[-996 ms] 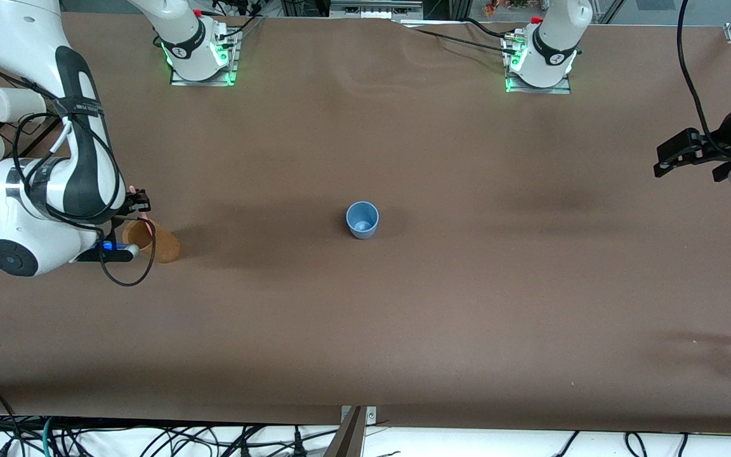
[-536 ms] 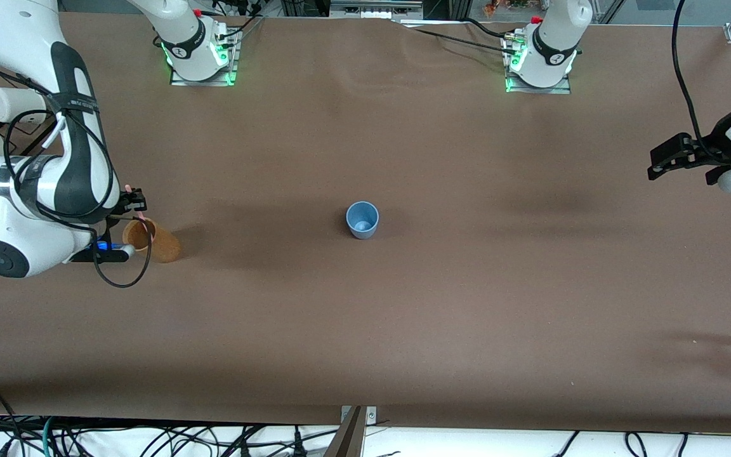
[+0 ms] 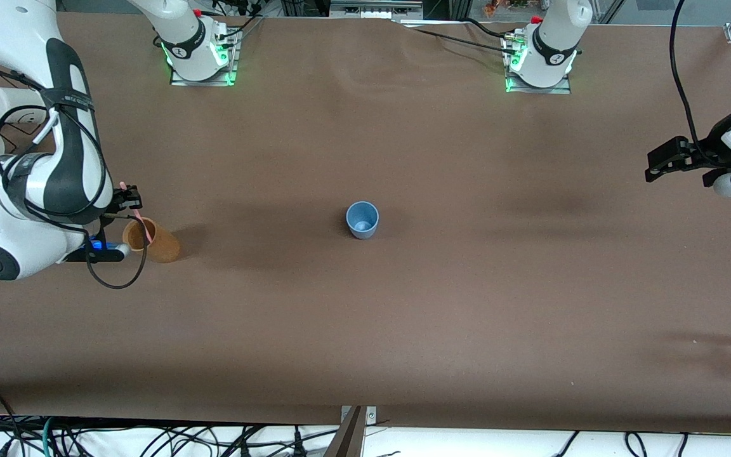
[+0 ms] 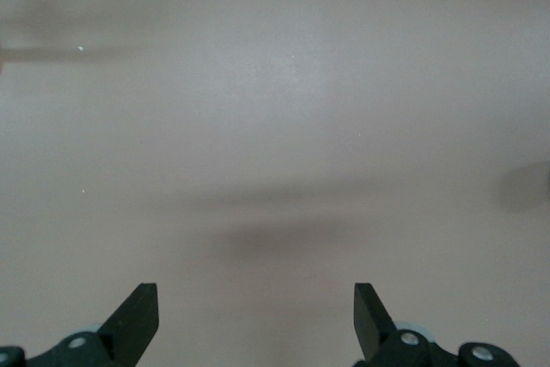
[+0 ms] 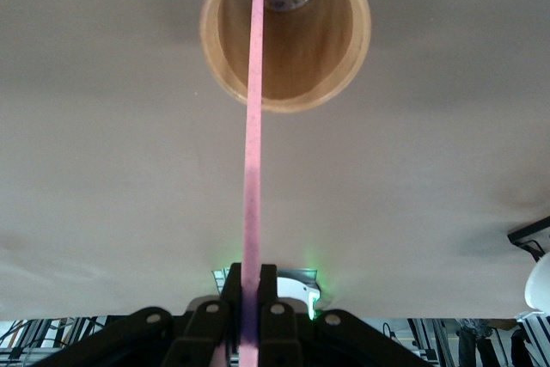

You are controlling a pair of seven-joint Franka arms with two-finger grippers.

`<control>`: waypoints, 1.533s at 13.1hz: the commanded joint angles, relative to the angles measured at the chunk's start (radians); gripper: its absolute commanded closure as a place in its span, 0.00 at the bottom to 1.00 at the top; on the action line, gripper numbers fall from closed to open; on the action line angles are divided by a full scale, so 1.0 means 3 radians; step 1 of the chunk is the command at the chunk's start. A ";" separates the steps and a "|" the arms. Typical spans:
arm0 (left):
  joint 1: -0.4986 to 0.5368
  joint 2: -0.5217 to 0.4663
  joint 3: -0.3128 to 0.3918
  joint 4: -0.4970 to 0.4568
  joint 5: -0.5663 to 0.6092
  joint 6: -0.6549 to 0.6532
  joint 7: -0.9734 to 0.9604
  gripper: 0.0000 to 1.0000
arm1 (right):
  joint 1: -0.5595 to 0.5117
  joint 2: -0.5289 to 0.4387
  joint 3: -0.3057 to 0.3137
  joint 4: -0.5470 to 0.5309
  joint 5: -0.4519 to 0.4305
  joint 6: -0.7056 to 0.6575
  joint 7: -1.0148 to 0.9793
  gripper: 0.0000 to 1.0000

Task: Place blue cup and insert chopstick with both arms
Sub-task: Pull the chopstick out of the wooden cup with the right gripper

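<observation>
One step looks done from my console: the blue cup [image 3: 362,219] stands upright at mid-table, empty. The right gripper [image 3: 125,202], over the brown cup [image 3: 150,240] at its arm's end of the table, pinches the pink chopstick [image 5: 253,139], whose tip sits inside that cup. Left gripper [image 3: 662,163] waits, fingers spread, holding nothing. I judge carrying and inserting remain.

A brown-covered table [image 3: 403,330] carries two cups — the blue cup [image 3: 362,219] upright mid-table, a tan cup [image 3: 150,240] toward the right arm's end.
</observation>
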 commanded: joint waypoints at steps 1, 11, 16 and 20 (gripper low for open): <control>-0.0008 -0.0002 0.0006 0.0024 -0.0008 -0.0028 -0.0010 0.00 | -0.0028 0.0047 0.0021 0.0314 0.0050 -0.0283 -0.0061 1.00; -0.0003 0.0003 0.0006 0.0024 -0.0008 -0.0028 -0.0010 0.00 | 0.0595 -0.0091 0.0021 0.0831 0.0045 -0.0958 0.0143 1.00; -0.0003 0.0003 0.0006 0.0024 -0.0008 -0.0028 -0.0010 0.00 | 0.1091 -0.0209 0.0026 0.0979 0.0050 -0.0964 0.0143 1.00; 0.0018 0.0008 0.0006 0.0019 -0.0008 -0.0033 -0.0010 0.00 | 0.1465 -0.0189 0.0031 0.1112 0.0223 -0.0923 0.0143 1.00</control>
